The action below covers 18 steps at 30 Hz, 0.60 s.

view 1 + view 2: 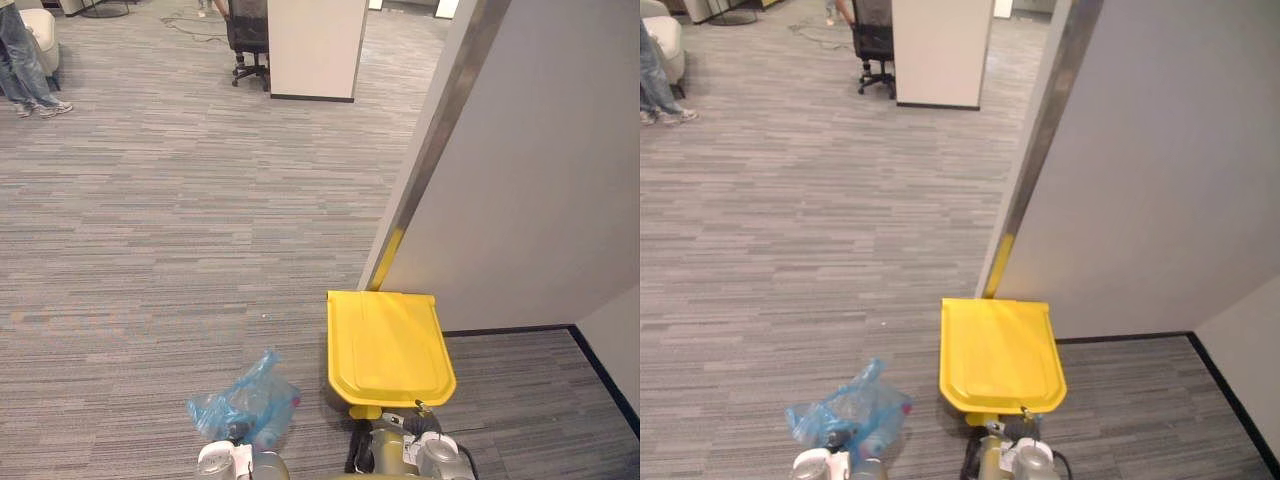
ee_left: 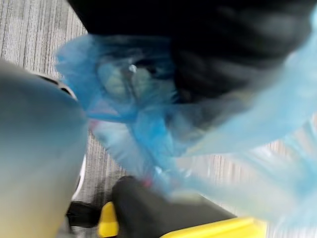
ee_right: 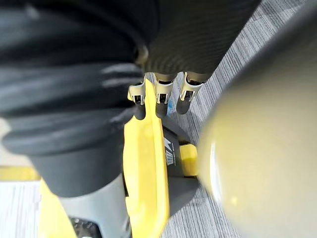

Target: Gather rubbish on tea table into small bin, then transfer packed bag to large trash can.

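A blue plastic bag (image 1: 250,400) stuffed with rubbish hangs just above the carpet, left of a large trash can with a shut yellow lid (image 1: 385,345). My left hand (image 1: 237,432) is bunched into the bag's top, and the left wrist view has blue film (image 2: 143,124) wrapped round its dark cover (image 2: 223,44). My right hand (image 1: 415,450) is low at the can's near edge. Its fingers (image 3: 159,101) hang relaxed just above the lid's rim (image 3: 143,163) and hold nothing.
The can stands against a grey partition wall with a metal corner strip (image 1: 430,150). Open carpet stretches ahead and to the left. Far off are a white cabinet (image 1: 315,50), a black office chair (image 1: 248,40) and a person's legs (image 1: 25,65).
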Available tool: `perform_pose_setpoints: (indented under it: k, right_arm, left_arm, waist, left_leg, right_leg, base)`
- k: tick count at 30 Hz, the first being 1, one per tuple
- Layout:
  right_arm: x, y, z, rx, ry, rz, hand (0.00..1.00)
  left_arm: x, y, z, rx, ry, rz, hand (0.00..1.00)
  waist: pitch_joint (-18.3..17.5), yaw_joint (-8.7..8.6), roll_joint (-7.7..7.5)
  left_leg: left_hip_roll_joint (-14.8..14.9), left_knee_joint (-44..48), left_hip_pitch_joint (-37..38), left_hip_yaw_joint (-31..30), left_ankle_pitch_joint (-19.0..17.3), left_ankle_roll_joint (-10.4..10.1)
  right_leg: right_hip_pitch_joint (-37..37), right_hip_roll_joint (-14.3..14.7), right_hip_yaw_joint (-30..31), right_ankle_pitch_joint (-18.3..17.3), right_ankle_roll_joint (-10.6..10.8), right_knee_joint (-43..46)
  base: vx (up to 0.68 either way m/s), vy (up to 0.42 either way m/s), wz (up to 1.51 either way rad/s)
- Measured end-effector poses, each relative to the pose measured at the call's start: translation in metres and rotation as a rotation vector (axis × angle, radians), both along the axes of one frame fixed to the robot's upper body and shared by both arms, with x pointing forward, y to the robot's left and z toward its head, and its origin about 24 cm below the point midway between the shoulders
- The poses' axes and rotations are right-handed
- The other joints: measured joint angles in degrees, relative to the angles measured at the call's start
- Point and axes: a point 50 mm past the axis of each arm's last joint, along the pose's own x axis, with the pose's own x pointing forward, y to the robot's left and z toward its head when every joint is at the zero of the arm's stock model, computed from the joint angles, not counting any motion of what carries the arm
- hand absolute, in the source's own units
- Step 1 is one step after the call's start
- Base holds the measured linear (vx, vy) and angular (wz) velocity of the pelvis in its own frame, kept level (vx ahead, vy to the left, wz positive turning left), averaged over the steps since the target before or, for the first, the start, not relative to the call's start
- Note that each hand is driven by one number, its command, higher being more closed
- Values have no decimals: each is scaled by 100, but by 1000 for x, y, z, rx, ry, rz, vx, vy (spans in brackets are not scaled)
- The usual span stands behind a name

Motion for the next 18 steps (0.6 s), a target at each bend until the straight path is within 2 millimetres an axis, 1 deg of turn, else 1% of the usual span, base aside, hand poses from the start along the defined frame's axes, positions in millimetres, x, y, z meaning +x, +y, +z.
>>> perform_pose_setpoints:
  k: [1,3,4,5,6,7,8,9,11,12,14,16,17,18]
  right_arm:
    - [7,-2,3,-8,-19,-6,0]
    - [5,-5,3,-15,-18,-18,0]
    - [4,-5,3,-11,-16,-31,0]
    - [3,-6,2,-10,-16,-43,0]
    - [0,-8,1,-8,-11,-56,0]
    - [-1,-7,1,-5,-7,-60,0]
    - [-1,-6,1,0,-7,-63,0]
    - [-3,-5,0,5,-3,-73,0]
    - [-4,-5,-1,7,3,-72,0]
    - [-4,-3,-1,7,4,-62,0]
    - [-5,-2,-1,-1,8,-39,0]
    - [-4,-1,-1,-6,7,-21,0]
    - [-6,0,-2,0,10,-25,0]
    - [-6,4,-2,13,11,-24,0]
  left_arm:
    - [6,-6,1,-15,-15,-6,100]
    - [13,-8,4,-16,-37,-9,100]
    - [16,-9,5,-19,-46,-15,100]
    - [20,-11,7,-20,-59,-22,100]
    - [24,-9,9,-15,-69,-27,100]
    - [23,-9,8,-13,-66,-26,100]
    - [23,-9,8,-15,-65,-22,100]
    - [24,-8,9,-10,-67,-22,100]
    - [24,-10,8,-14,-65,-24,100]
    - [21,-11,7,-19,-58,-22,100]
    - [20,-15,6,-29,-53,-23,100]
    - [21,-17,6,-29,-55,-30,100]
    - [22,-18,7,-31,-59,-31,100]
    - [23,-19,7,-33,-60,-30,100]
  waist:
    - [132,-29,55]
    - [187,-52,30]
    - [192,-58,33]
    - [178,-78,43]
    - [168,-36,-1]
    - [139,-24,-20]
    - [124,-26,-18]
    - [82,-34,-56]
    - [61,12,-81]
    - [39,15,-61]
    - [-72,8,-14]
    - [-137,-19,36]
    - [-204,-20,68]
    - [-230,-11,72]
  left_leg:
    - [-3,61,9,-129,-1,0]
    - [-6,71,29,-276,-15,-25]
    - [17,109,19,-462,-100,-53]
    - [61,123,13,-711,-275,-91]
    - [153,315,-103,-1014,-514,-299]
    - [225,435,-196,-1130,-577,-365]
    - [248,481,-272,-1255,-612,-419]
    - [343,456,-468,-1509,-611,-450]
    - [431,330,-513,-1575,-579,-506]
    - [468,189,-512,-1597,-524,-569]
    - [523,-95,-512,-1637,-393,-622]
    - [566,-261,-553,-1772,-272,-657]
    - [614,-317,-597,-1859,-232,-679]
    - [661,-371,-579,-1870,-157,-701]
  right_leg:
    - [-58,1,22,-229,-6,258]
    - [-158,15,102,-526,17,606]
    - [-176,45,106,-700,41,787]
    - [-222,111,109,-892,79,985]
    - [-357,165,71,-1238,115,1338]
    - [-394,195,-31,-1342,79,1425]
    - [-393,220,-164,-1393,51,1422]
    - [-422,312,-380,-1440,8,1320]
    - [-437,437,-416,-1439,8,1197]
    - [-439,477,-453,-1428,-11,1124]
    - [-435,519,-523,-1333,-149,1017]
    - [-434,551,-479,-1292,-212,972]
    - [-416,612,-470,-1267,-244,885]
    - [-335,646,-466,-1262,-251,797]
  base:
    - [112,-93,-6]
    - [108,-109,16]
    - [121,-149,33]
    - [135,-171,47]
    - [111,-159,45]
    - [91,-128,43]
    - [119,-161,58]
    - [113,-135,48]
    - [113,-126,22]
    - [151,-127,9]
    - [169,-102,23]
    - [168,-75,43]
    - [140,-62,40]
    - [95,-48,32]
